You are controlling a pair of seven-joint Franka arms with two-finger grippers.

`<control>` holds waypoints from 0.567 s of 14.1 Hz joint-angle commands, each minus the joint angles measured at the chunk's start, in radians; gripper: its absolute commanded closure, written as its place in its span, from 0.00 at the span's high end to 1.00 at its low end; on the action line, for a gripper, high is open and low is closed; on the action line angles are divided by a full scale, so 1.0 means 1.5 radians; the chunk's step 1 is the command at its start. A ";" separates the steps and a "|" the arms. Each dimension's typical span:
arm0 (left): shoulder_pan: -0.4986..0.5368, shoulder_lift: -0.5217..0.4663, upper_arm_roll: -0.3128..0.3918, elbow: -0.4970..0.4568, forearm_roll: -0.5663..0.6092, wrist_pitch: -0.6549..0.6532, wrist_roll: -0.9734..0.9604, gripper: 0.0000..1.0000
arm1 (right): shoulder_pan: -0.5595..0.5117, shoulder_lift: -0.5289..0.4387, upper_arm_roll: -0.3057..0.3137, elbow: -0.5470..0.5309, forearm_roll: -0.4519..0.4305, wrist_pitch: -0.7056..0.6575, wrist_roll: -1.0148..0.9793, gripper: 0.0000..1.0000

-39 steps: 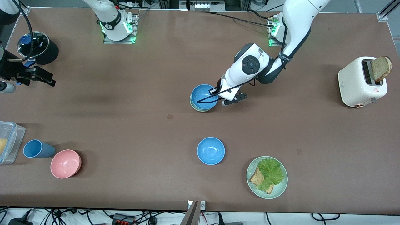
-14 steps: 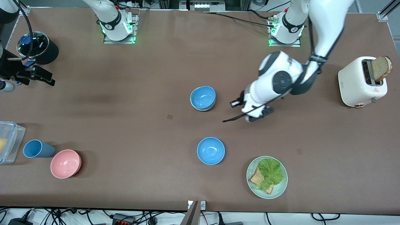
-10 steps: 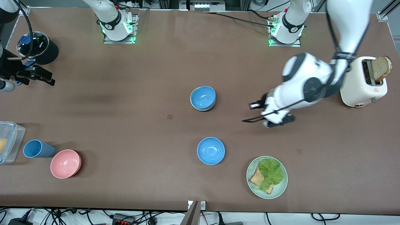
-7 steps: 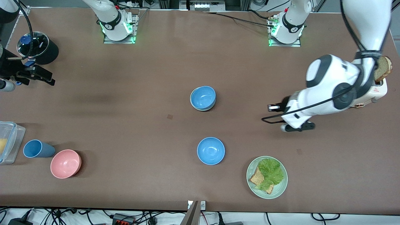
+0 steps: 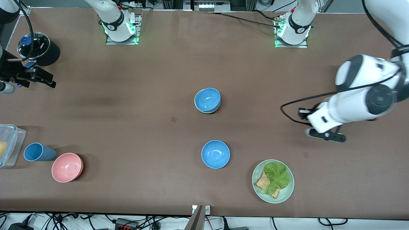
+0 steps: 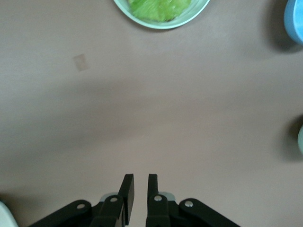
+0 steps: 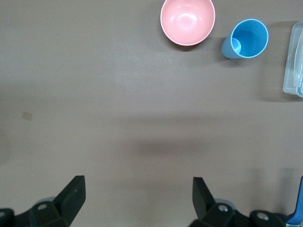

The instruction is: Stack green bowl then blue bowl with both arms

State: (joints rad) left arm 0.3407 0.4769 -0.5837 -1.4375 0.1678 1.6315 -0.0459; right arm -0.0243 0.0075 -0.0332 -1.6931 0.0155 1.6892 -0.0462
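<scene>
At mid-table a blue bowl (image 5: 207,99) sits nested in the green bowl (image 5: 201,110), of which only a pale rim shows. A second blue bowl (image 5: 215,154) stands alone, nearer to the front camera. My left gripper (image 5: 322,132) (image 6: 140,182) hangs over bare table toward the left arm's end, well away from the stack. Its fingers are nearly together with nothing between them. My right gripper (image 5: 48,80) (image 7: 138,187) waits open and empty over the right arm's end of the table.
A pale green plate (image 5: 287,191) (image 6: 161,19) with lettuce and toast lies near the front edge. A pink bowl (image 5: 67,167) (image 7: 187,21), a blue cup (image 5: 38,152) (image 7: 248,39) and a clear container (image 5: 11,143) stand at the right arm's end, well away from a black pot (image 5: 40,48).
My left gripper let go of the blue bowl on the green one and swung away toward the left arm's end of the table. The right arm has not moved.
</scene>
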 commanded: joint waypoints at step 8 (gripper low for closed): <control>-0.111 -0.128 0.273 0.010 -0.116 -0.064 0.141 0.30 | -0.002 -0.015 0.005 -0.017 -0.009 0.011 -0.007 1.00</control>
State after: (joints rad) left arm 0.2655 0.4197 -0.3010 -1.2995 0.0293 1.5212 0.1423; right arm -0.0242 0.0075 -0.0329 -1.6935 0.0153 1.6949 -0.0462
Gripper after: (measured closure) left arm 0.718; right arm 0.000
